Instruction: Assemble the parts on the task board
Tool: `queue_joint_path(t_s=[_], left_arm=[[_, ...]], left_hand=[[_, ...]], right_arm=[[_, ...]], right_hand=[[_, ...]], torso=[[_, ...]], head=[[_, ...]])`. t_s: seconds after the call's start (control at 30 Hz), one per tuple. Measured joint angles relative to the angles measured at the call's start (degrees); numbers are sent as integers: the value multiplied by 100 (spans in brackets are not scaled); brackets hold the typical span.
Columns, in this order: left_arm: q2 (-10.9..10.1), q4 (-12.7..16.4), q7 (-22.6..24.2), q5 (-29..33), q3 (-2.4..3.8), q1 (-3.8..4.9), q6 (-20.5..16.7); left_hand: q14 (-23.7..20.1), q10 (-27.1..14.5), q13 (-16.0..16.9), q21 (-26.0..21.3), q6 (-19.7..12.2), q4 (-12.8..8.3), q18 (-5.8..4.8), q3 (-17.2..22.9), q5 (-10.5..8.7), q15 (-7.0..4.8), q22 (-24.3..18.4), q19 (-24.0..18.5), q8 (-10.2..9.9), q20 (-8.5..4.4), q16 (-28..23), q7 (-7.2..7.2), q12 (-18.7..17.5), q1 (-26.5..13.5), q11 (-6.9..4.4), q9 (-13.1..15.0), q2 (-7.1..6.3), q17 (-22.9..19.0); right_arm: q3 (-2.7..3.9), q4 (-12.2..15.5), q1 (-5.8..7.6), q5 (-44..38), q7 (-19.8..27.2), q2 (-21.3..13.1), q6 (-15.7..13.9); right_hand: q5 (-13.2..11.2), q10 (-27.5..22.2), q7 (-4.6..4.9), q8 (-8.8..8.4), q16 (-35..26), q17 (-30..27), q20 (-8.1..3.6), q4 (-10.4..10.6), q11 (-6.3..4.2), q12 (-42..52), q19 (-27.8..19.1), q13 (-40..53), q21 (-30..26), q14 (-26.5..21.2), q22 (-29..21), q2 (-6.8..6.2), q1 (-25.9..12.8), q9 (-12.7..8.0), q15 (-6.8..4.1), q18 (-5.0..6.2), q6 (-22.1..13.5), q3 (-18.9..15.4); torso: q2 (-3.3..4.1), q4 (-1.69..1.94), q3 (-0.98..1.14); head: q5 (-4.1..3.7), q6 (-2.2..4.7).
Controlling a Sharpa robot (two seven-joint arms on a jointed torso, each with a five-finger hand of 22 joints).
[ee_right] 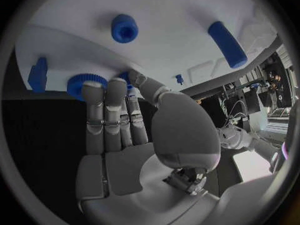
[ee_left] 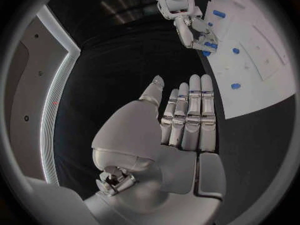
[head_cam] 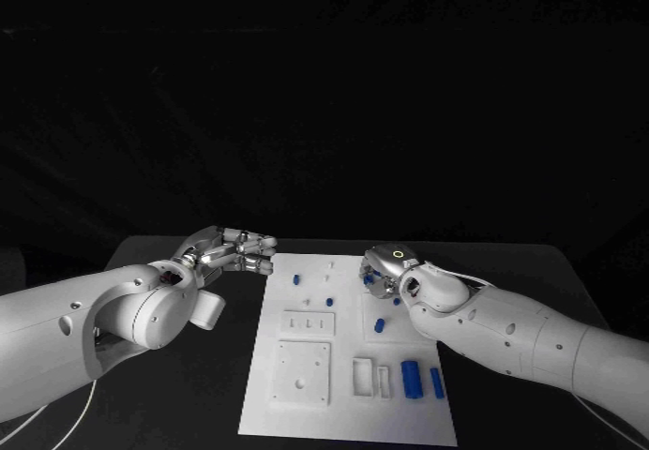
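Note:
The white task board (head_cam: pixel 339 412) lies in the middle of the black table. Blue parts lie on it: a small peg (head_cam: pixel 296 278), another (head_cam: pixel 329 302), a short cylinder (head_cam: pixel 380 325) and two longer cylinders (head_cam: pixel 410 378) near the front right. My right hand (head_cam: pixel 385 267) is over the board's far right part. In the right wrist view its fingertips (ee_right: pixel 94 87) and thumb pinch a small blue piece beside a blue toothed disc (ee_right: pixel 78 80) at the board's edge. My left hand (head_cam: pixel 230 251) hovers off the board's far left corner, fingers straight, holding nothing.
Beyond the right hand in its wrist view are a blue knob (ee_right: pixel 124 28), a blue cylinder (ee_right: pixel 227 44) and a small blue piece (ee_right: pixel 39 75) on the board. Raised white plates (head_cam: pixel 303 372) with holes sit on the board's near left.

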Motion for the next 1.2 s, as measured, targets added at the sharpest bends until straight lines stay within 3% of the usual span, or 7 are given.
queue_joint_path(t_s=[0.2,0.47,0.93,1.2], left_arm=[[1,-17,-13,-4,0,0,10],[25,-47,-28,-10,0,0,19],[135,-83,-77,-17,1,1,47],[190,-106,-96,-23,3,3,71]], left_hand=[[0,0,0,0,0,0,0,0,0,0,0,0,0,0,0,0,0,0,0,0,0,0],[0,0,0,0,0,0,0,0,0,0,0,0,0,0,0,0,0,0,0,0,0,0],[0,0,0,0,0,0,0,0,0,0,-20,0,0,0,0,0,0,0,0,0,0,-1],[0,0,0,0,0,0,0,0,0,0,-27,0,0,0,0,0,0,1,0,0,0,-1]], right_arm=[[-18,181,-13,-36,-98,-6,-161],[1,263,154,-63,-272,201,-351],[5,-173,304,-91,-586,710,-573],[5,-431,316,-91,-635,895,-629]], right_hand=[[-20,1,-25,0,0,11,-21,63,0,-1,21,0,-28,0,176,-38,38,0,1,-27,33,62],[-21,21,-28,0,-27,35,-63,85,21,-18,63,0,-226,17,431,-68,68,0,-14,-80,36,83],[-48,32,-28,-1,-50,34,-70,101,32,-13,155,0,-539,17,756,-68,68,-2,-12,-115,35,99],[-65,39,-27,-1,-50,34,-63,101,39,-13,211,0,-689,17,916,-68,68,-3,-11,-124,35,98]], torso=[[13,8,-8],[35,22,-15],[70,49,-19],[92,108,-42]], head=[[3,52],[-5,126],[25,198],[-15,206]])
